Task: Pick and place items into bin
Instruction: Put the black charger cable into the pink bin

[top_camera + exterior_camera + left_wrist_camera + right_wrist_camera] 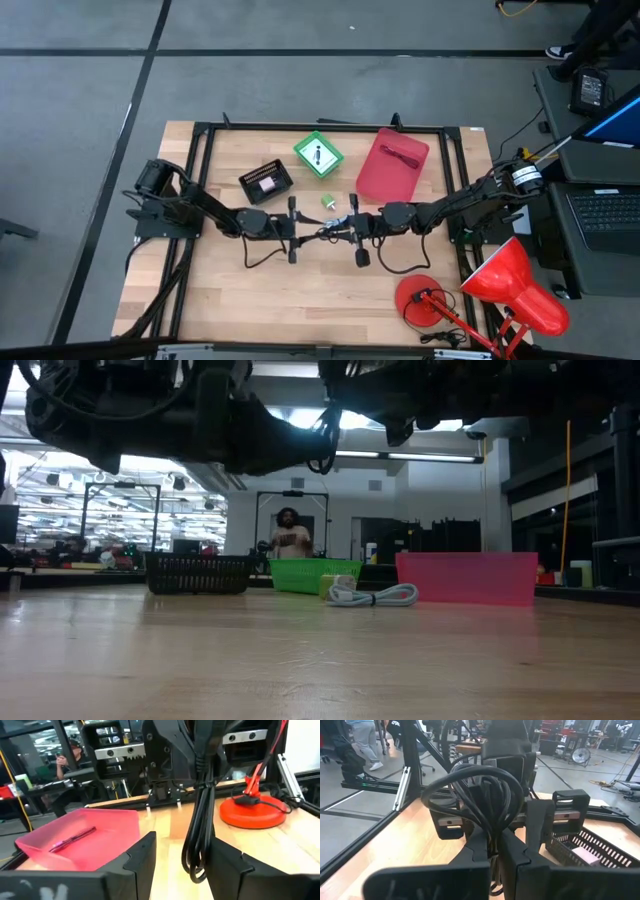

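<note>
Centrally above the light wooden surface [300,300], both grippers meeting over a coiled black cable [485,802]. Right gripper [496,851] clamped on that black cable; left gripper [177,852] spread apart around its hanging loops. Farther back: black mesh basket [266,183], green bin [318,154], red tray [392,163] holding a red cable [401,154].

Both arms stretched to table centre, raised; right claw [352,228] clamped on black cable [487,800], left claw [296,232] partly open.
</note>
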`<state>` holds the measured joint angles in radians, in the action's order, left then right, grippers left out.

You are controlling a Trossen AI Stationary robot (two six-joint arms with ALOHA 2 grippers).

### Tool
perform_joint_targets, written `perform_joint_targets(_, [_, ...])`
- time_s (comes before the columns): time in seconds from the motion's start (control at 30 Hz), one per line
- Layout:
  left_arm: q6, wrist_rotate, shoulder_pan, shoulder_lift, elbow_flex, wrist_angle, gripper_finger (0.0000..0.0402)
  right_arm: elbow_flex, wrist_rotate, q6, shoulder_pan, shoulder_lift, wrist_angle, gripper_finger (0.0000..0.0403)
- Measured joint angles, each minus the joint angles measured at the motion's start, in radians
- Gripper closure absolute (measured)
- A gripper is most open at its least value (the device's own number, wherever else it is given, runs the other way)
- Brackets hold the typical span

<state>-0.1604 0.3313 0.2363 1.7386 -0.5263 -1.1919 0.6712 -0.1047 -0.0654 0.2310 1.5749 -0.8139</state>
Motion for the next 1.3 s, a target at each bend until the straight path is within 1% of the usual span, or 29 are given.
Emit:
perform_joint_targets(0.17, [0.006, -0.008, 0.016, -0.066, 0.015, 0.036, 0.0255, 0.003, 0.004, 0.0, 0.0, 0.0, -0.001, 0.0401])
perform_joint_targets(0.5, [0.049, -0.006, 0.098, -0.331, 0.019, 0.46, 0.026, 0.002, 0.005, -0.021, 0.001, 0.0, 0.01, 0.0401])
perform_joint_targets(0.63, [0.109, -0.006, 0.127, -0.4, 0.019, 0.584, 0.0277, 0.002, -0.047, -0.021, 0.001, 0.0, 0.018, 0.0401])
perform_joint_targets(0.77, [0.114, 0.031, 0.154, -0.416, 0.019, 0.623, 0.0315, 0.001, -0.066, -0.02, -0.006, 0.0, 0.026, 0.0401])
perform_joint_targets(0.97, [0.117, 0.091, 0.161, -0.416, 0.019, 0.664, 0.039, 0.001, -0.058, 0.002, -0.018, 0.0, 0.026, 0.0401])
perform_joint_targets(1.03, [0.126, 0.13, 0.161, -0.416, 0.019, 0.667, 0.0396, 0.001, -0.057, 0.005, -0.023, 0.0, 0.026, 0.0401])
perform_joint_targets(1.17, [0.16, 0.247, 0.161, -0.416, 0.019, 0.675, 0.04, 0.001, -0.059, 0.008, -0.032, 0.0, 0.028, 0.0401])
perform_joint_targets(1.3, [0.162, 0.253, 0.161, -0.416, 0.019, 0.688, 0.04, 0.001, -0.059, 0.037, -0.044, 0.0, 0.043, 0.0401])
